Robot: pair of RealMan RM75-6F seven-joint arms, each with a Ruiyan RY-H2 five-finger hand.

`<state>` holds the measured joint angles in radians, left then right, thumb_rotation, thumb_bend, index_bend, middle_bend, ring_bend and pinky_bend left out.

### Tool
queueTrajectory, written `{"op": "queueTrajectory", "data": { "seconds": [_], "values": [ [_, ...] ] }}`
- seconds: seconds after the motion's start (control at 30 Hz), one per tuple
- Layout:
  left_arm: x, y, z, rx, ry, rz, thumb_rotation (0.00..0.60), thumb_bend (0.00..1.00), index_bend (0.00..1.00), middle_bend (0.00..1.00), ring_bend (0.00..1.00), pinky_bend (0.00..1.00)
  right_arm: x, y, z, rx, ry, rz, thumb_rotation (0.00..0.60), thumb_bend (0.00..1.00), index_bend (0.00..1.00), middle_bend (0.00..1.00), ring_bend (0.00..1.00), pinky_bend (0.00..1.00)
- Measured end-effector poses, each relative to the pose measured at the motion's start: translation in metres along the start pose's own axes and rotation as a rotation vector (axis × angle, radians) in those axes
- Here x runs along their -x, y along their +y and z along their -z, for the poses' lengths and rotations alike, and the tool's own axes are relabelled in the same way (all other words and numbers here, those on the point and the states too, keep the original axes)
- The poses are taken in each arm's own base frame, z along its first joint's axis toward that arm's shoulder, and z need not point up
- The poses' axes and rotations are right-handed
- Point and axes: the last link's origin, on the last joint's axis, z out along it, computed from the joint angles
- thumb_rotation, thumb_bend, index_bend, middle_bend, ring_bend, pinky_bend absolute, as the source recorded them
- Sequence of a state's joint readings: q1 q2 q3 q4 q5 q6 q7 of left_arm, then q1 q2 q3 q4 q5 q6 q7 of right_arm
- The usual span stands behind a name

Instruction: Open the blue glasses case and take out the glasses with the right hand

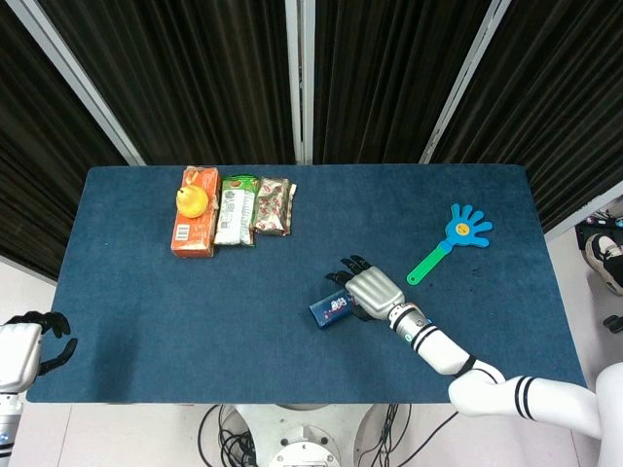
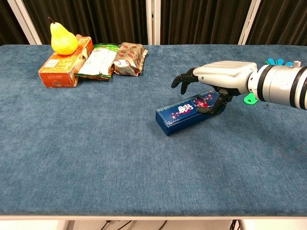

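Observation:
The blue glasses case (image 1: 329, 310) lies closed near the table's middle, and in the chest view the case (image 2: 180, 115) is angled with its right end farther back. My right hand (image 1: 368, 290) hovers over the case's right half with its fingers spread. In the chest view the right hand (image 2: 216, 79) arches above the lid, fingers reaching past the far side while the thumb curls down by the near side. It holds nothing. My left hand (image 1: 24, 345) hangs off the table's near left corner, empty and far from the case.
At the back left, a yellow pear (image 1: 192, 201) sits on an orange carton (image 1: 195, 232), beside two snack packs (image 1: 237, 209). A blue and green hand-shaped clapper (image 1: 453, 238) lies right of the case. The blue table (image 1: 146, 311) has dark curtains behind it.

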<state>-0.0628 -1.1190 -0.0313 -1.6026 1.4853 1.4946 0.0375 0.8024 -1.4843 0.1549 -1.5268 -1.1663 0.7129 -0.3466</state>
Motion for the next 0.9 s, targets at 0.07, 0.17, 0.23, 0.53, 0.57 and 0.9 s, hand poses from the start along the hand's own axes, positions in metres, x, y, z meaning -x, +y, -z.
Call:
{"op": "queueTrajectory", "data": {
  "seconds": [0.07,0.17,0.23,0.53,0.57,0.9],
  "values": [
    [0.000,0.000,0.000,0.000,0.000,0.000,0.600,0.28,0.56,0.58,0.46,0.51,0.001,0.000,0.001,0.000,-0.003,0.001,0.600,0.34,0.14,0.22,0.00,0.00],
    [0.000,0.000,0.000,0.000,0.000,0.000,0.600,0.28,0.56,0.58,0.46,0.51,0.001,0.000,0.004,0.000,0.000,-0.002,0.600,0.35,0.14,0.22,0.00,0.00],
    [0.000,0.000,0.000,0.000,0.000,-0.001,0.600,0.28,0.56,0.58,0.46,0.51,0.001,0.000,0.006,0.001,0.003,-0.005,0.600,0.35,0.14,0.22,0.00,0.00],
    [0.000,0.000,0.000,-0.001,0.000,0.000,0.600,0.28,0.56,0.58,0.46,0.51,0.003,0.001,0.003,0.004,-0.007,-0.003,0.600,0.38,0.15,0.22,0.00,0.00],
    [0.000,0.000,0.000,-0.001,0.000,0.000,0.600,0.28,0.56,0.58,0.46,0.51,0.002,0.001,0.003,0.003,-0.007,-0.005,0.600,0.39,0.15,0.22,0.00,0.00],
    [0.000,0.000,0.000,0.000,0.000,0.002,0.600,0.28,0.56,0.58,0.46,0.51,0.005,-0.003,-0.003,-0.013,-0.035,0.005,0.600,0.48,0.19,0.26,0.00,0.00]
  ]
}}
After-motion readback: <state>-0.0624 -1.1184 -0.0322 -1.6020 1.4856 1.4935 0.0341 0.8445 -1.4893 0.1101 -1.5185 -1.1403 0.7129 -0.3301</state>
